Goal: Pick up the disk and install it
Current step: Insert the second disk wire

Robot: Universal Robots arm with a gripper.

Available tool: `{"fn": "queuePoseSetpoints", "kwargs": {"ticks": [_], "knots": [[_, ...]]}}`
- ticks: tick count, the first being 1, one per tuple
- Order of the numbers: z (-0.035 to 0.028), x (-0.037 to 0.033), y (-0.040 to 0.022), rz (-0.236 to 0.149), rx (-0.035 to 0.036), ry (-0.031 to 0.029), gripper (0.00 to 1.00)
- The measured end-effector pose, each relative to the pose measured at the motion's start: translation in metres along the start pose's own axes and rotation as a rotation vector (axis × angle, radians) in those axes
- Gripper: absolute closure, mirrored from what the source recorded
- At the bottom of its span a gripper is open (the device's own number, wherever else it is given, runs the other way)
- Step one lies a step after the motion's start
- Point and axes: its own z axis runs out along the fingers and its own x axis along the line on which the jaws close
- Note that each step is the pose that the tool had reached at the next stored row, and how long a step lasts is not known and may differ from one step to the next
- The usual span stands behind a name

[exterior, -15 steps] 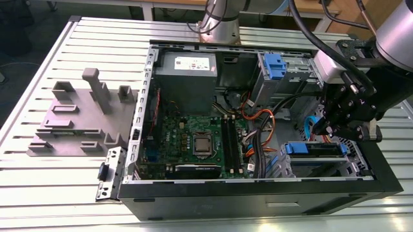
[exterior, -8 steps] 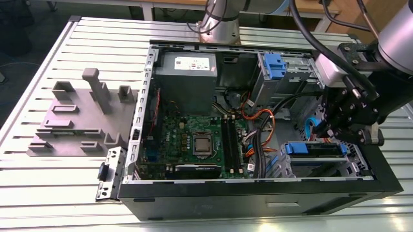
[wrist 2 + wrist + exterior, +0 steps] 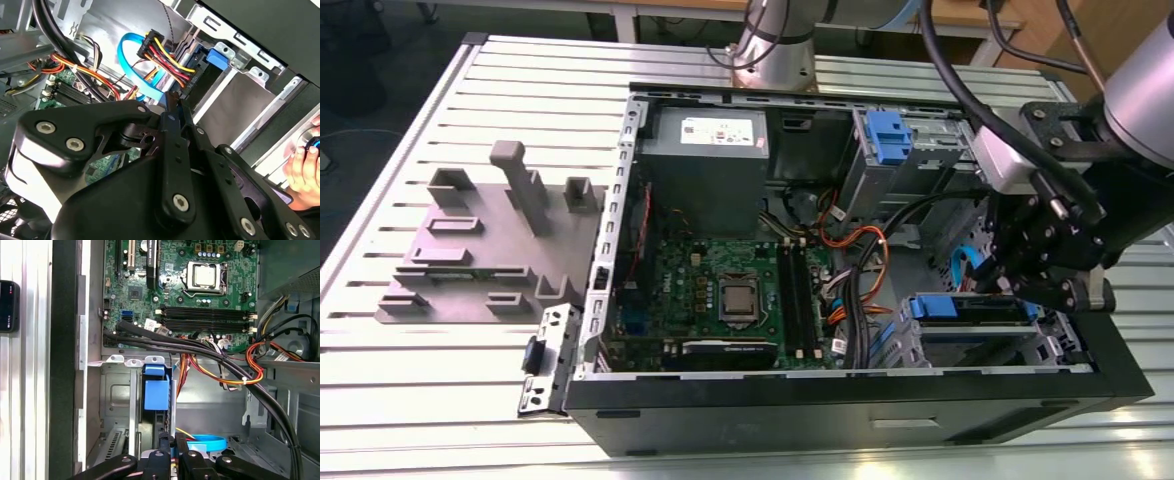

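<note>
1. Fixture (image 3: 467, 250) at the exterior view's left, right beside the case (image 3: 854, 405).
2. Disk (image 3: 967, 308) in the case's lower bay. We judge pickup done, seating perhaps unfinished.
3. Gripper (image 3: 174, 437) just beside the disk: fingers pressed together, and we see nothing held.

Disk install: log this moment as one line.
gripper: shut, nothing seen in it | disk: in drive bay, large blue carrier end away from gripper | contact: cannot tell
</note>
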Motion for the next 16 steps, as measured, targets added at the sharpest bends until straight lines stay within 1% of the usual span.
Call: {"fn": "queuePoseSetpoints", "kwargs": {"ticks": [2,16], "knots": [[0.0009,0.0020,0.0000,0.000,0.0000,-0.0008,0.84],[0.0073,0.0053,0.0001,0.000,0.0000,-0.0006,0.84]]}}
